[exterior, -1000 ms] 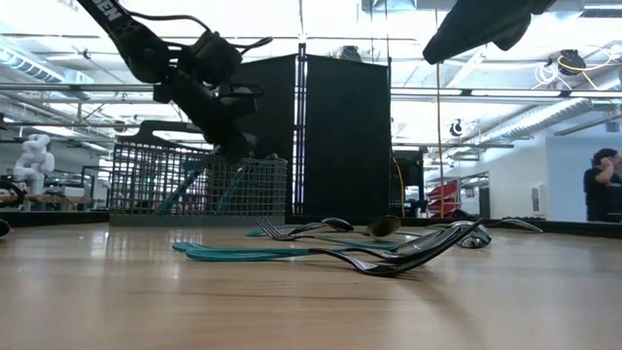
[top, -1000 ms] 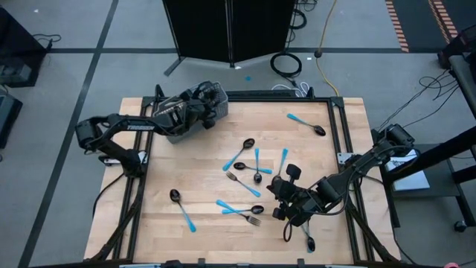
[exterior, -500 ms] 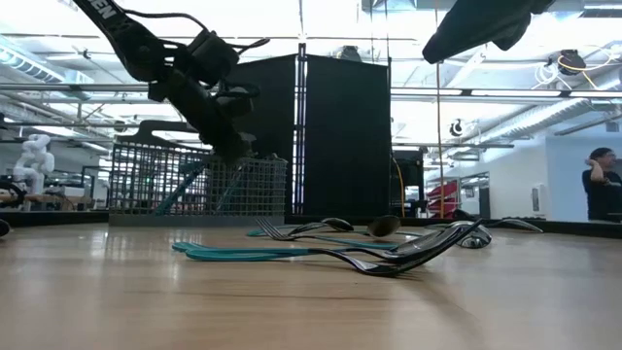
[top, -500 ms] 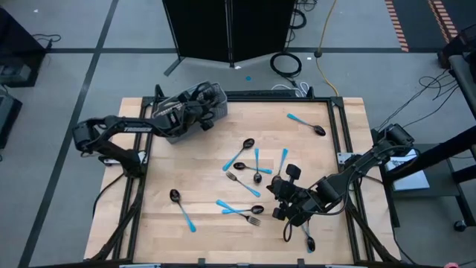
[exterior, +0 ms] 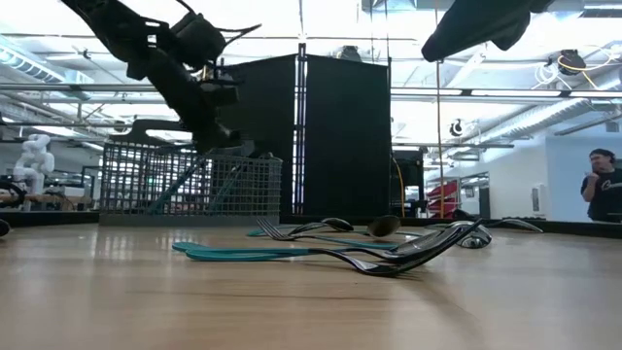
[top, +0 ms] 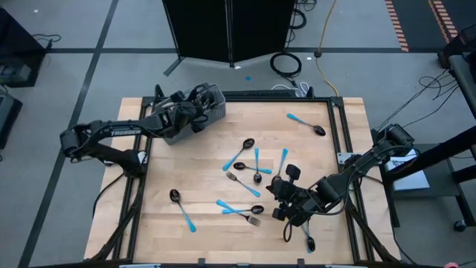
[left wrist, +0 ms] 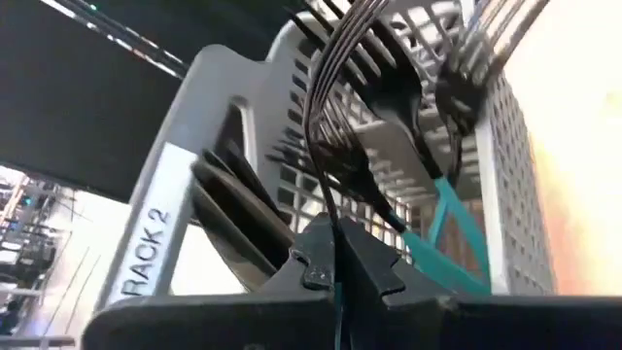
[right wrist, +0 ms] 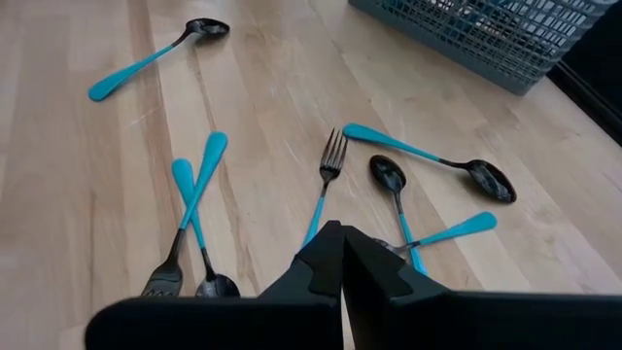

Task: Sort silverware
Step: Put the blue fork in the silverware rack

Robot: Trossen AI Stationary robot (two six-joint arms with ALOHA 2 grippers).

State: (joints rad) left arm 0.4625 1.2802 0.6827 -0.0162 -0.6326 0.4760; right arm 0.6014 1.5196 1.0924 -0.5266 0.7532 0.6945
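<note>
The light wooden table (top: 201,179) carries the grey wire-mesh basket (top: 195,112) at its far left corner. My left gripper (top: 199,119) hovers over that basket, jaws fully closed and holding a dark fork; dark forks with light-blue handles (left wrist: 389,107) stand inside. My right gripper (top: 278,199) waits well above the near right area, jaws closed, empty. The remaining blue-handled silverware (top: 249,170) lies scattered across the table centre, with one blue-handled spoon (top: 181,210) near the left front.
</note>
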